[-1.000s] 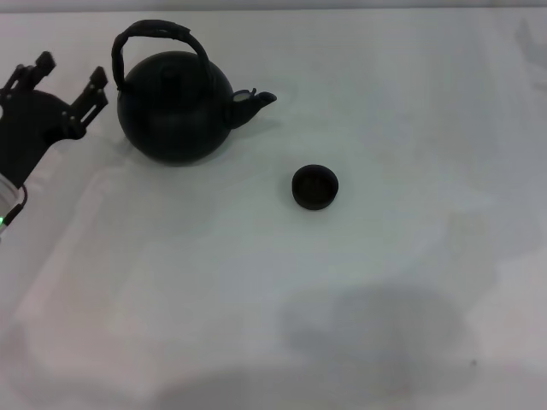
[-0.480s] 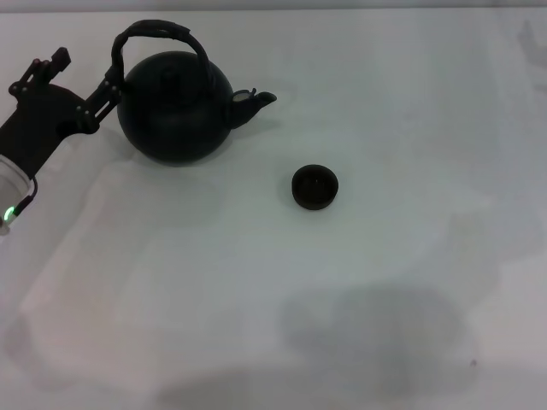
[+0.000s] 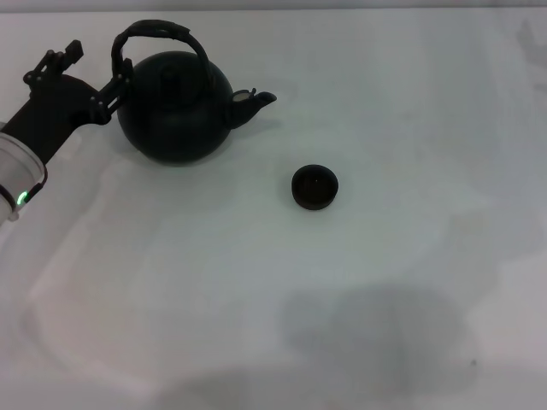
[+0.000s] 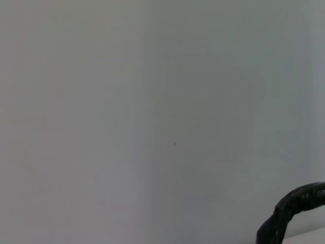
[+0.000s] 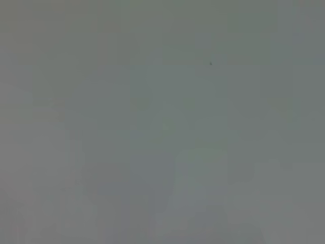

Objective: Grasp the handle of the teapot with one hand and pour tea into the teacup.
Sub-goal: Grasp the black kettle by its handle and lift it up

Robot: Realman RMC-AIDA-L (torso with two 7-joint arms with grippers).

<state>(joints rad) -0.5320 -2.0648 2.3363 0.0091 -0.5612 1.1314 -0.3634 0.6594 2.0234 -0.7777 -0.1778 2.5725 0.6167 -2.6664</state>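
The black round teapot stands at the far left of the white table, its short spout pointing right. Its dark arched handle loops over the lid; a piece of the handle shows in the left wrist view. The small dark teacup stands upright to the right of and nearer than the teapot. My left gripper is open, just left of the teapot at handle height, one fingertip close to the handle's left end. It holds nothing. My right gripper is out of view.
The white table spreads to the right and front of the cup. The right wrist view shows only plain grey surface.
My left gripper has moved right and a little farther back, from apart from the teapot to right beside the handle's left end. Teapot and cup have not moved.
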